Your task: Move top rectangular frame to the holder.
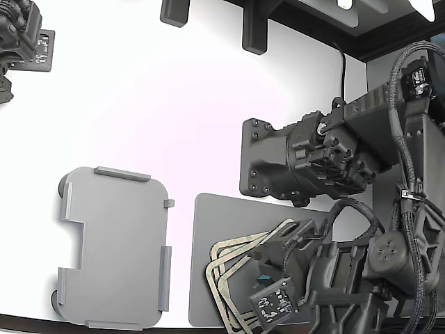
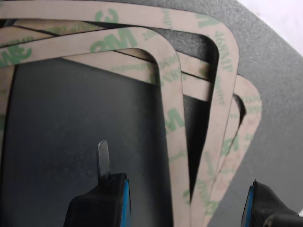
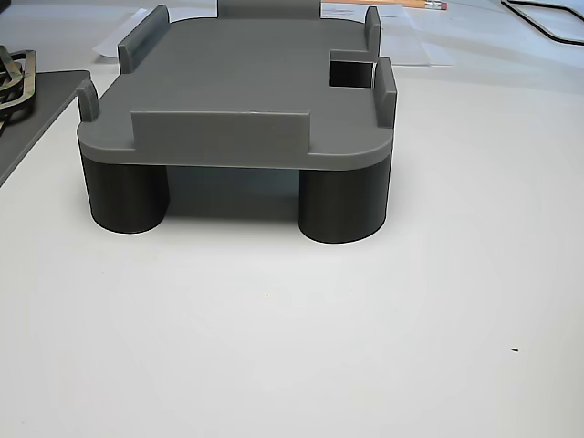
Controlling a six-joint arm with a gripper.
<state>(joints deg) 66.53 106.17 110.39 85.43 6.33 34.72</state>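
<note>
Several identical beige frames with green 3M print lie fanned in a stack on a dark grey pad (image 1: 203,229). The top rectangular frame (image 2: 173,132) lies uppermost; the stack shows in the exterior view (image 1: 224,268) and at the edge of the other view (image 3: 14,73). My gripper (image 2: 184,205) is open just above the stack, with one side strip of the top frame between its fingers. One finger carries a thin metal blade (image 2: 103,158). In the exterior view the gripper (image 1: 268,275) hangs over the stack's right part. The holder (image 1: 115,243) stands empty at the exterior view's left, on round feet (image 3: 123,196).
A bulky black arm section (image 1: 306,160) and cables (image 1: 407,139) fill the exterior view's right side above the pad. Another arm (image 1: 21,38) sits at the far top left. Black brackets (image 1: 254,31) hang at the top. The white table (image 1: 195,118) lies between them.
</note>
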